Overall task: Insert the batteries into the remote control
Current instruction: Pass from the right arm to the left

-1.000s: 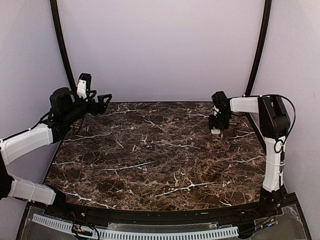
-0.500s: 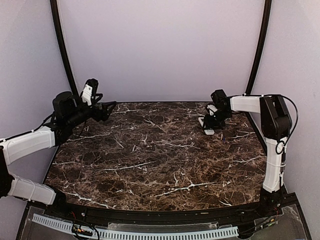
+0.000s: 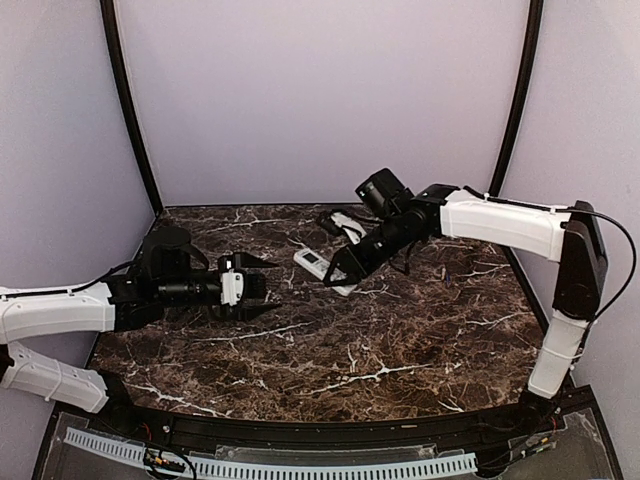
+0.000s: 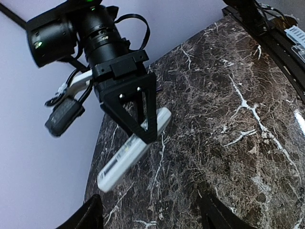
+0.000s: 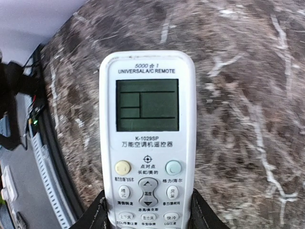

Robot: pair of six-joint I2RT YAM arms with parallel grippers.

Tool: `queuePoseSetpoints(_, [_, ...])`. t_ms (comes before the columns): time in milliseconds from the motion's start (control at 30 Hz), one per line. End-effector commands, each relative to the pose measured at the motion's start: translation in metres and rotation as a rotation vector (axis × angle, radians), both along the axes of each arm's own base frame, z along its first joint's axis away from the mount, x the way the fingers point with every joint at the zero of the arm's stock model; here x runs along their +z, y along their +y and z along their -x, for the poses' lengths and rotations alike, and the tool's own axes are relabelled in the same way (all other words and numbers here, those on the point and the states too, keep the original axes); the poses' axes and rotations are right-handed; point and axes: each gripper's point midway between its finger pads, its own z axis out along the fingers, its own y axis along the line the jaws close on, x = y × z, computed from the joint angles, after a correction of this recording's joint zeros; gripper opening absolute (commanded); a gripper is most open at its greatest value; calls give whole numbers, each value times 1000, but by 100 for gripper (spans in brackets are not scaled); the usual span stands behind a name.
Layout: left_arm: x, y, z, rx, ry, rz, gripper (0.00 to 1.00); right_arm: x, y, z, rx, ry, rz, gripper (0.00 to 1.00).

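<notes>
Both arms have swung in from the far corners of the counter [image 3: 400, 340] since a second ago. The right arm, then at the far right edge, now reaches across to the middle of the far half. The left arm, then raised at the far left corner, now stretches low over the left side and points toward the centre.

The right gripper [image 3: 340, 272] holds the remote control [image 3: 312, 263], its fingers [image 5: 97, 212] pressed against the two long edges at the button end. In the right wrist view, the remote control [image 5: 147, 124] faces the camera. Its greyish display window sits at the far end under the printed words "UNIVERSAL A/C REMOTE", with rows of small buttons below. The marble behind it is blurred, and the handset appears lifted off the surface.

The left gripper [image 3: 262, 288] is just left of the remote control, apart from it, with nothing between its fingers [image 4: 90, 217], which stand partly open. The left wrist view looks along the counter at the right gripper [image 4: 145, 129]. There the remote control [image 4: 119, 164] is seen tilted, its longer part sticking out below the dark fingers and a short part above them.
</notes>
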Motion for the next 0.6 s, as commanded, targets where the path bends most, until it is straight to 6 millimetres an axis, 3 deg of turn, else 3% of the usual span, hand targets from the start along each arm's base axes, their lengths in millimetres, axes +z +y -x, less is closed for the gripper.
queuePoseSetpoints(0, [-17,4,34,-104,-204,-152,69,15,39,67,194,20,-59,16])
queuePoseSetpoints(100, [-18,7,38,-108,-267,-177,73,17,57,89,258,8,-51,16])
queuePoseSetpoints(300, [-26,14,34,-64,-274,-215,75,32,80,109,343,-11,-66,16])
queuePoseSetpoints(400, [-27,15,31,-50,-264,-228,71,37,84,113,357,-8,-76,16])
queuePoseSetpoints(467, [-28,14,30,-50,-260,-238,59,39,85,116,365,-5,-85,16])
queuePoseSetpoints(567, [-25,12,27,-40,-267,-229,53,40,85,116,365,-8,-80,15])
